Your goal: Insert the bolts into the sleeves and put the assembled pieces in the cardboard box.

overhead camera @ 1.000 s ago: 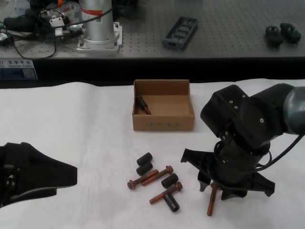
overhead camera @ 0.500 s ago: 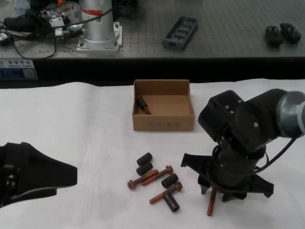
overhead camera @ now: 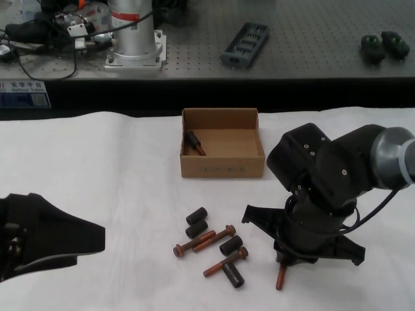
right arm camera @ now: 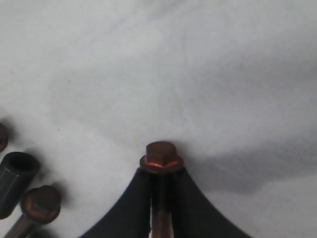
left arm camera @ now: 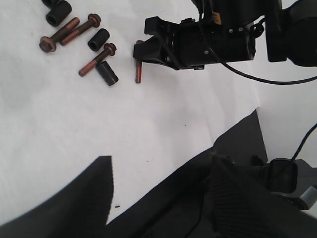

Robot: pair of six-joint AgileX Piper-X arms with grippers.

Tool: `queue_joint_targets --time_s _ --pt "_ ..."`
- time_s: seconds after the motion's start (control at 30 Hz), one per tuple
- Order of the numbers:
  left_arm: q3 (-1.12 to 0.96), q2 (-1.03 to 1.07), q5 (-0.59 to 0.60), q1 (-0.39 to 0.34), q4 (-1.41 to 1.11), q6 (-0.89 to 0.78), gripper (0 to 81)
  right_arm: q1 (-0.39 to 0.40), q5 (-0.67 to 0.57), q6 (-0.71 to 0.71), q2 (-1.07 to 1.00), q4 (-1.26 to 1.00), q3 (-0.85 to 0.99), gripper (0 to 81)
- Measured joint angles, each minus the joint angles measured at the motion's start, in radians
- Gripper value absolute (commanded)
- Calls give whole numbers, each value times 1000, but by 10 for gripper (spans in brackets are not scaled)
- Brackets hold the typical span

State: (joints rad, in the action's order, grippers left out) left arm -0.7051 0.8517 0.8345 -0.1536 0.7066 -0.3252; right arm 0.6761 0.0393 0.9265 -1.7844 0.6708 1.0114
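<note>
The right gripper (overhead camera: 281, 262), in front of the brown cardboard box (overhead camera: 222, 170), pinches a copper hex-headed bolt (right arm camera: 161, 157), its head just past the fingertips.

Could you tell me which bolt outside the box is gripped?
The bolt clamped in the right gripper; the other bolts lie loose beside the sleeves.

A: Where's the cardboard box (overhead camera: 222, 170)?
B: Mid-desk (overhead camera: 97, 162), an assembled piece (overhead camera: 194, 142) in its left corner.
A: The loose bolts (overhead camera: 214, 236) and sleeves (overhead camera: 197, 216)?
B: In front of it. Right of them, a bolt (overhead camera: 281, 277) between the right gripper's (right arm camera: 162, 173) fingers (right arm camera: 133, 198).
</note>
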Motion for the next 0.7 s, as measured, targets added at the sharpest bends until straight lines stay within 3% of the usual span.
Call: queue_joint_targets --time_s 0.4,0.7 --pt "0 0 -32 0 0 0 422 0 -31 -116 0 15 0 19" --pt "0 0 -228 0 -24 55 422 0 -103 -330 197 33 -1 19"
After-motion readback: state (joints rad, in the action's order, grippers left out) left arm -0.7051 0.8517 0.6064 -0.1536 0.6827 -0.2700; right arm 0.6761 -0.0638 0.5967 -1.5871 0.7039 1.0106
